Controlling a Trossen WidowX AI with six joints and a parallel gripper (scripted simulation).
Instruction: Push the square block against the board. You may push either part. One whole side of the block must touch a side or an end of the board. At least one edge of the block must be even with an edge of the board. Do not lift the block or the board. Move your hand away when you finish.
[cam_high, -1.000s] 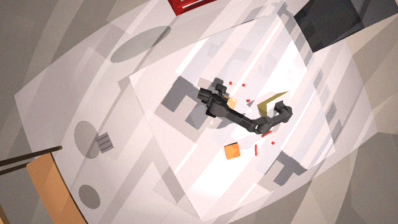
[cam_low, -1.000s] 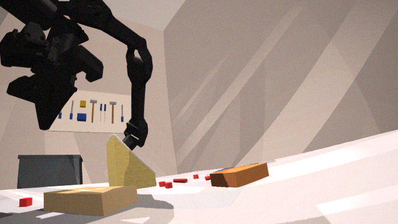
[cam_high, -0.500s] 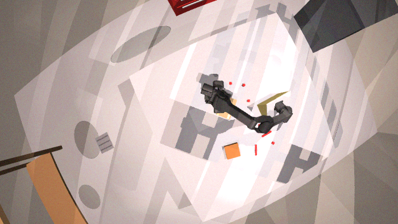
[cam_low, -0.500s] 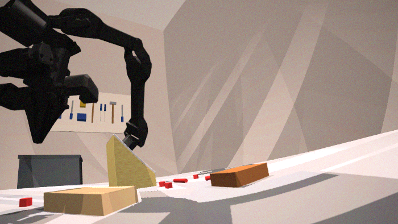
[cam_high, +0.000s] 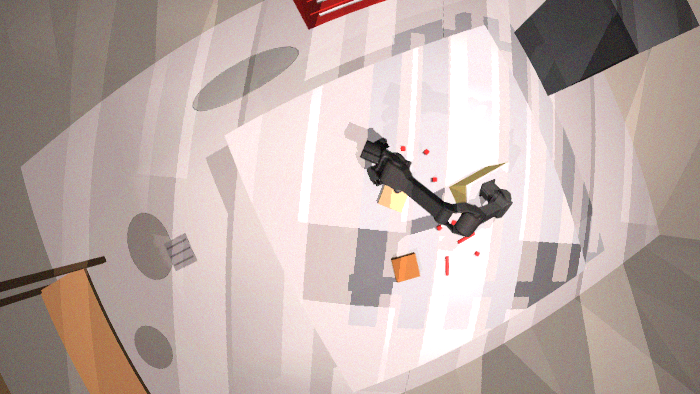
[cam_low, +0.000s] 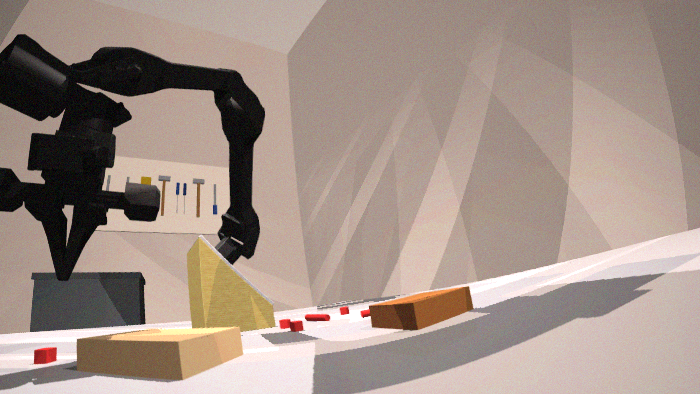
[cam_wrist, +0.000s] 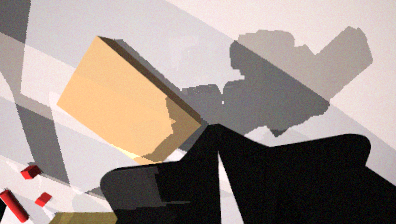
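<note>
The orange square block (cam_high: 406, 267) (cam_low: 442, 307) lies flat, out of the wrist view. The longer tan board (cam_high: 392, 200) (cam_low: 130, 357) (cam_wrist: 120, 100) lies flat, partly under the arm in the top view. A wide gap separates block and board; they do not touch. My gripper (cam_low: 62, 276) (cam_wrist: 214, 130) is shut and empty. In the exterior view its tips hang above the table at the left, higher than the board's top. In the wrist view the tips appear beside one corner of the board; contact is not visible. The tips are hidden in the top view.
A yellow wedge (cam_high: 459, 192) (cam_low: 222, 300) (cam_wrist: 85, 218) stands near the arm's base. Several small red cubes and bars lie around, including a red cube (cam_high: 434, 179) near the arm and a red bar (cam_high: 447, 265) beside the orange block. Shadows cross the table.
</note>
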